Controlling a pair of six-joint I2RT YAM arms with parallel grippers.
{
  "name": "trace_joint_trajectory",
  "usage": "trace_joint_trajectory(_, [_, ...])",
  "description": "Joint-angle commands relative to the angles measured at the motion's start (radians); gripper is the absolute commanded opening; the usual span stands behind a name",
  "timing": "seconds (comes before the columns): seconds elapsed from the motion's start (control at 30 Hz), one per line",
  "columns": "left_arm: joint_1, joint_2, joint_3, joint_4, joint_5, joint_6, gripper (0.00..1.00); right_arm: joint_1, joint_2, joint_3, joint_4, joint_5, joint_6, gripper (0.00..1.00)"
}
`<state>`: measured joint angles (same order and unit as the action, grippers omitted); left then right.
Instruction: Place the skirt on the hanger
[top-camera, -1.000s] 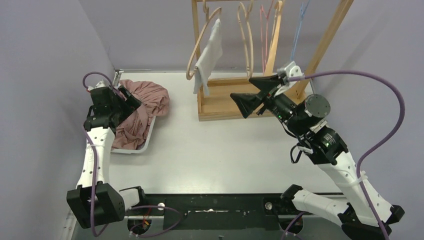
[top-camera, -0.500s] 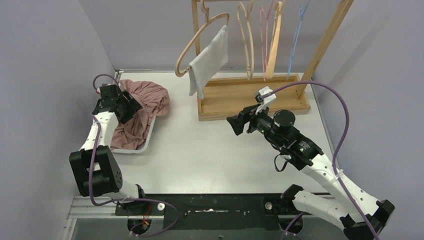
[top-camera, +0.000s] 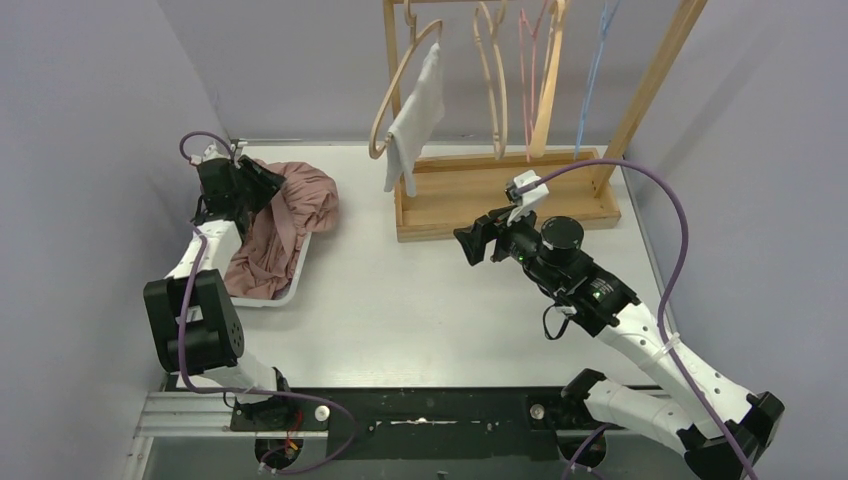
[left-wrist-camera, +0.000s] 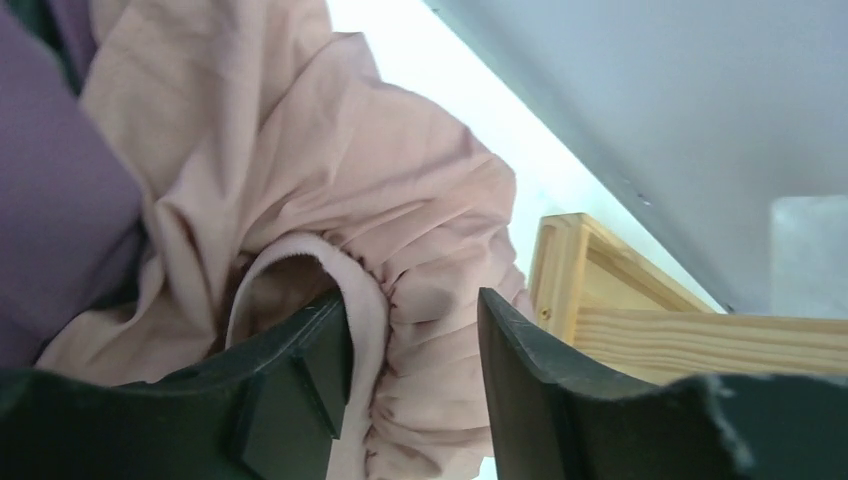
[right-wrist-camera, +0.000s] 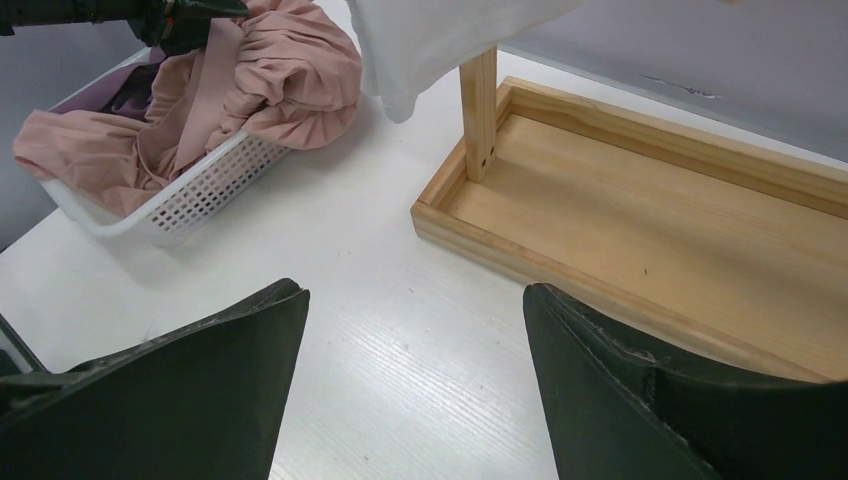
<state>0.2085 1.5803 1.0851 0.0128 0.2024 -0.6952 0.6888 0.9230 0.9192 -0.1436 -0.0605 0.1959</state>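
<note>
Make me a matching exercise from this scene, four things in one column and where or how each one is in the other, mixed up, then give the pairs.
1. pink skirt
2. white cloth
3. right gripper
4. wooden rack

A. open above the table
B. heaped in the white basket
C. standing at the table's far side
D. draped over a wooden hanger

Pairs: 1-B, 2-D, 3-A, 4-C
</note>
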Motion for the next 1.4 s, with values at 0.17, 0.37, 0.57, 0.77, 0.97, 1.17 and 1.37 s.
trace_joint_trajectory(0.17, [0.009, 0.054, 0.039, 0.129, 0.067, -0.035, 0.34, -0.001, -0.007, 0.026, 0.045, 0.072, -0.019, 0.81])
trace_joint_trajectory(0.37, [0.009, -0.019, 0.079, 0.061, 0.092, 0.008, 0.0, -0.004, -0.013, 0.038, 0.031, 0.121, 0.0, 0.8])
trace_joint_trajectory(0.57, [0.006, -0.279, 0.156, -0.087, 0.022, 0.062, 0.0, -0.005, -0.032, 0.057, -0.003, 0.196, 0.069, 0.8])
trace_joint_trajectory(0.77, [0.008, -0.425, 0.43, -0.316, -0.023, 0.138, 0.0, -0.007, -0.049, 0.092, -0.06, 0.27, 0.151, 0.8])
trace_joint_trajectory(0.97, [0.007, -0.42, 0.761, -0.447, 0.1, 0.13, 0.0, -0.007, -0.059, 0.159, -0.153, 0.334, 0.234, 0.8])
trace_joint_trajectory(1.17, [-0.061, -0.442, 0.881, -0.43, 0.172, 0.051, 0.0, -0.008, -0.101, 0.185, -0.209, 0.384, 0.32, 0.8])
trace_joint_trajectory(1.37, [-0.201, -0.53, 0.679, -0.23, 0.317, -0.163, 0.0, -0.008, -0.135, 0.208, -0.294, 0.429, 0.391, 0.8])
